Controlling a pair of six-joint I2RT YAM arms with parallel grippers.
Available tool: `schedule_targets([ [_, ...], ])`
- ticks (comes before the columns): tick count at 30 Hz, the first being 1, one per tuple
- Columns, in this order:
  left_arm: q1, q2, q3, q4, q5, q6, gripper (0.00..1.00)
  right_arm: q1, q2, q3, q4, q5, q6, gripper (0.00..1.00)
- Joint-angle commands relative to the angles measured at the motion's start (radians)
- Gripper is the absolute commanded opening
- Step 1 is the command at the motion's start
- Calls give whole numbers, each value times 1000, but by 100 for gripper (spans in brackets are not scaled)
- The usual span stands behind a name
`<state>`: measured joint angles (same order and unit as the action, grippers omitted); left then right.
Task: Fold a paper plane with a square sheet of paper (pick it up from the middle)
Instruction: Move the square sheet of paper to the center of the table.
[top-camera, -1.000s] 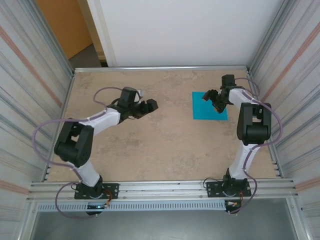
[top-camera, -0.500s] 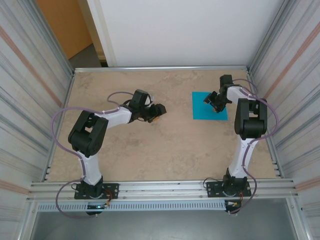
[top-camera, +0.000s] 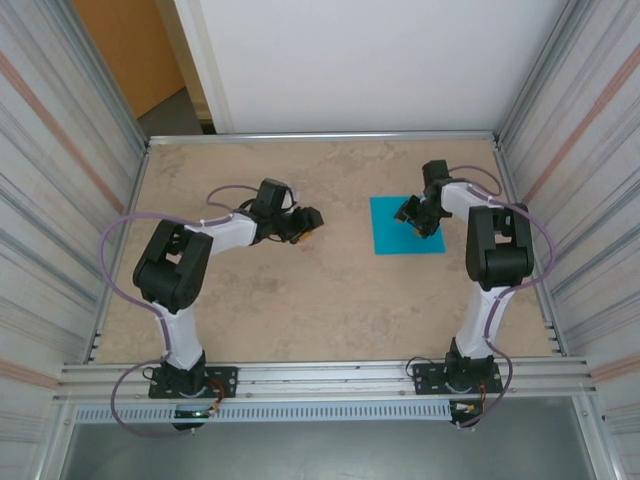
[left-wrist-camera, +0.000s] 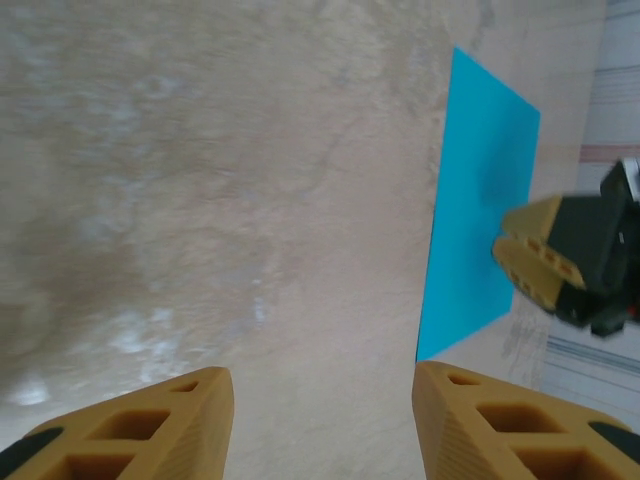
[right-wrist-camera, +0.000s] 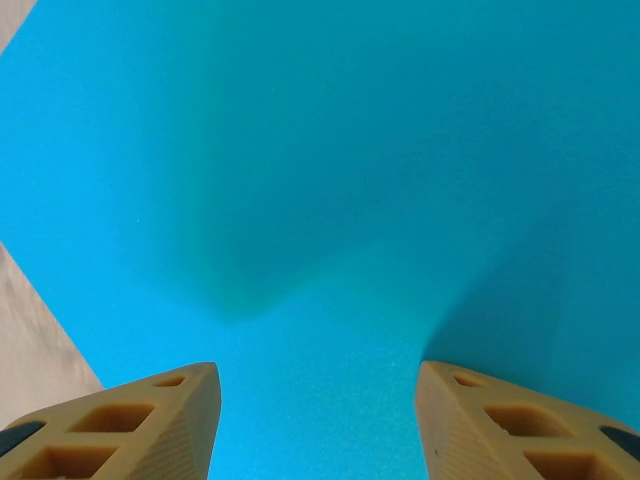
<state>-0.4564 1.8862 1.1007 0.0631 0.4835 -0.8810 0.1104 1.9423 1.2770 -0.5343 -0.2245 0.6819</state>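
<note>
The right gripper has its two tan fingers about half open with nothing between them, directly over the square sheet of paper. The sheet lies flat and unfolded with a soft shadow on it, and I cannot tell whether the tips touch it. The left wrist view adds the sheet's long edge and near corner on the beige table, with the right gripper's tips low over the blue. The left gripper is likewise half open and empty, above bare table and well apart from the sheet. From above, the sheet lies on the table's right half, toward the back, under the bent right arm.
</note>
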Motion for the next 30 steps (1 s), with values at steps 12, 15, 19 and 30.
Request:
schedule_targets([
  [12,42,-90,-70,-1,50,-15,44,290,-300,-207,84,-37,316,55],
  [15,11,-93,-79,-2,60,-31,42,233,-307,-169,31,-27,219,55],
  [19,-60,-72,-68,-9,67,-60,38,135,-248,-155,24,-130,112,53],
  [30,-169,73,63,-67,98,-70,25,91,-118,-109,-15,-169,7,46],
])
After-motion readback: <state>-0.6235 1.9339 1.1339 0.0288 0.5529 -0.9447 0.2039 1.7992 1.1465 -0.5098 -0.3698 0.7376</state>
